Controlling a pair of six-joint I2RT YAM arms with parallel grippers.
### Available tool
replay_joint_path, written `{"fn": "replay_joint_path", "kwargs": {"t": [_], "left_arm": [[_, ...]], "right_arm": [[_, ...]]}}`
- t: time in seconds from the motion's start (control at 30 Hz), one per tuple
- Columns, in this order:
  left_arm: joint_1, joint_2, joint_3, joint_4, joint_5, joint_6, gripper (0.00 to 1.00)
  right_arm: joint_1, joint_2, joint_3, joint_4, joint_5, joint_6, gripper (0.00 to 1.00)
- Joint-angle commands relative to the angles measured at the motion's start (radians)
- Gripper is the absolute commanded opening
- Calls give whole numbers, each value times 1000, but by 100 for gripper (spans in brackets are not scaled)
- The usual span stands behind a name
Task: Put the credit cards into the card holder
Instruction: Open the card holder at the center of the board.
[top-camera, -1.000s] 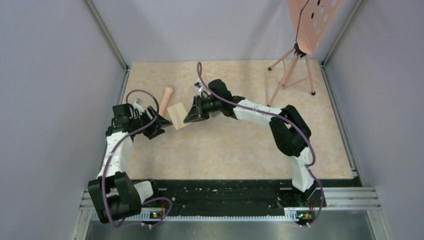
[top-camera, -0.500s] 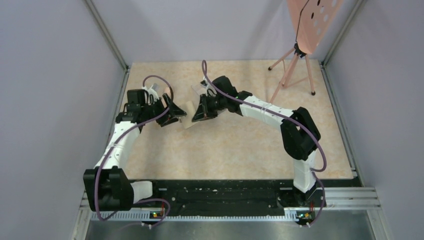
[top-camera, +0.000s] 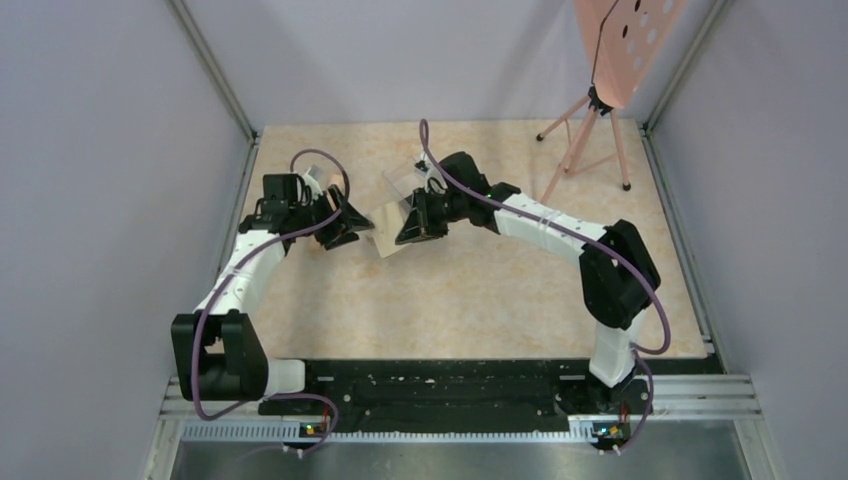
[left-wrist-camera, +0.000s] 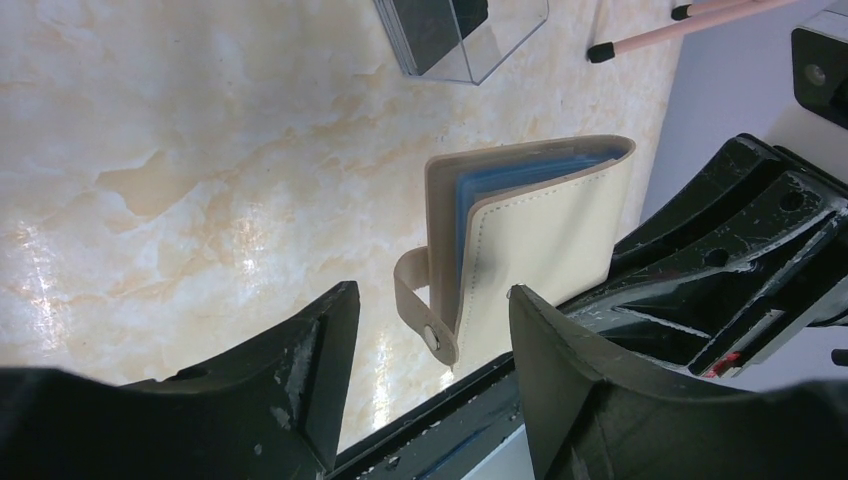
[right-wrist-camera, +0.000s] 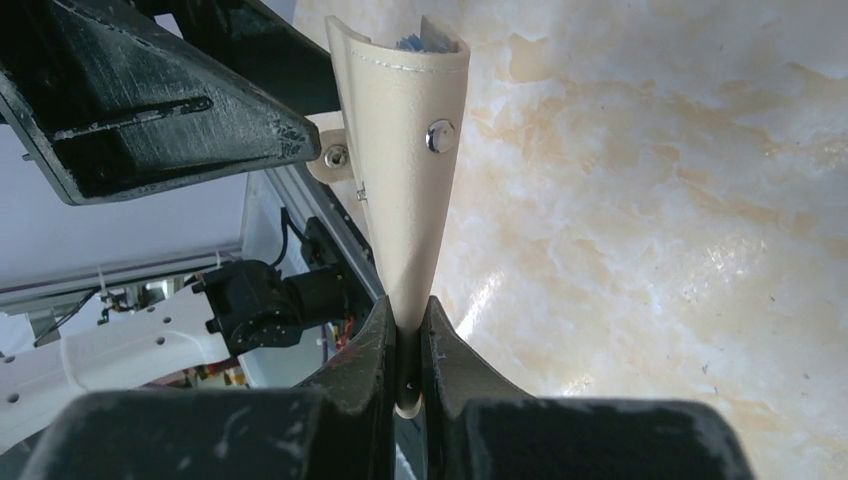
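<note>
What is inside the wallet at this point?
Blue sleeves show between the tan covers of the wallet. Whether any card sits in them cannot be told: the covers hide most of them.

Left arm (top-camera: 237, 283), right arm (top-camera: 540, 223): white links, black joints, purple cable (top-camera: 423, 135); pincer fingers (left-wrist-camera: 600, 400) black, scuffed, wedge-shaped

Desk (top-camera: 480, 290): beige marbled top. 1 clear plastic box (top-camera: 403, 181) at far centre. Pink tripod (top-camera: 585, 150) standing far right, 3 feet down.
</note>
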Motion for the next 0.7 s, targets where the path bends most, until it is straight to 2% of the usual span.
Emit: {"fn": "replay_joint_path", "kwargs": {"t": [0.0, 0.1, 0.23, 0.37, 0.57, 0.67], "left_arm": [[-1, -3, -12, 38, 24, -11, 60], [-1, -6, -30, 39, 25, -13, 55], [-1, -13, -64, 62, 34, -18, 42], [-1, -8, -86, 67, 41, -19, 38], [-1, 13, -110, 78, 44, -8, 37], [-1, 34, -108, 81, 46, 1, 45]], "right_arm": [[-18, -68, -27, 60, -15, 34, 0], [-34, -72, -62, 128, -40, 89, 0], [-39, -67, -71, 156, -60, 110, 0], [-42, -57, -77, 166, -75, 114, 0], [-42, -54, -89, 178, -100, 121, 0], [-42, -58, -98, 181, -110, 121, 0]]}}
